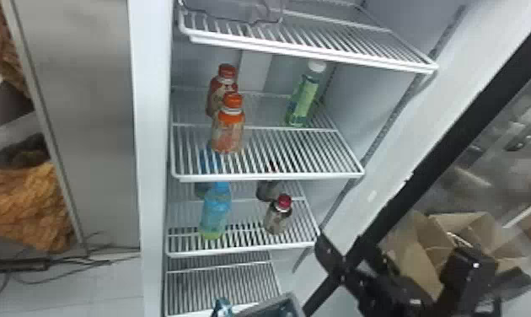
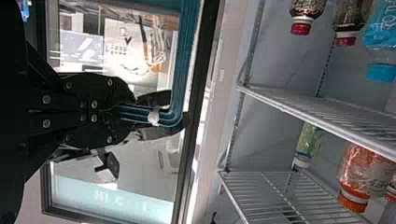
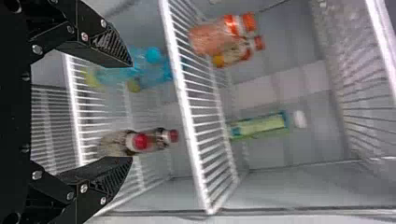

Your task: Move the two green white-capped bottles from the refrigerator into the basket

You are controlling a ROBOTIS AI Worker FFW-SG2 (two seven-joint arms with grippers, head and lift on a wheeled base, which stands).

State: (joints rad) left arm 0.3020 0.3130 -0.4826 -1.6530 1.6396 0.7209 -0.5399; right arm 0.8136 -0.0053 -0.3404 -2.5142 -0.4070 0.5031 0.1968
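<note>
Green white-capped bottle (image 1: 304, 99) stands upright at the back of a white wire shelf (image 1: 269, 177) in an open refrigerator, near the inner wall on the robot's right. On the same shelf, well apart from it toward the robot's left, two bottles stand close together: one red-capped bottle (image 1: 221, 93) behind, one orange-capped bottle (image 1: 228, 132) in front. The head view shows the robot's right pincer (image 1: 349, 256) below and to the right of the bottles, near the black-edged door (image 1: 450, 139); the right wrist view shows it released, fingers (image 3: 109, 46) spread wide and pointed toward the shelves, well apart from the green bottle. The left pincer (image 2: 128, 111), seen in the left wrist view, is clenched on a teal handle (image 2: 183, 56) fitted with a small white clip (image 2: 153, 116). At the bottom of the head view, the grey-blue basket (image 1: 292, 301) shows its rim at the foot of the refrigerator; its contents cannot be made out. One shelf below the green bottle, two blue bottles (image 1: 216, 210) stand on the robot's left and two dark red-capped bottles (image 1: 276, 219) toward its right. Behind the door sits an open cardboard box (image 1: 408, 253).
</note>
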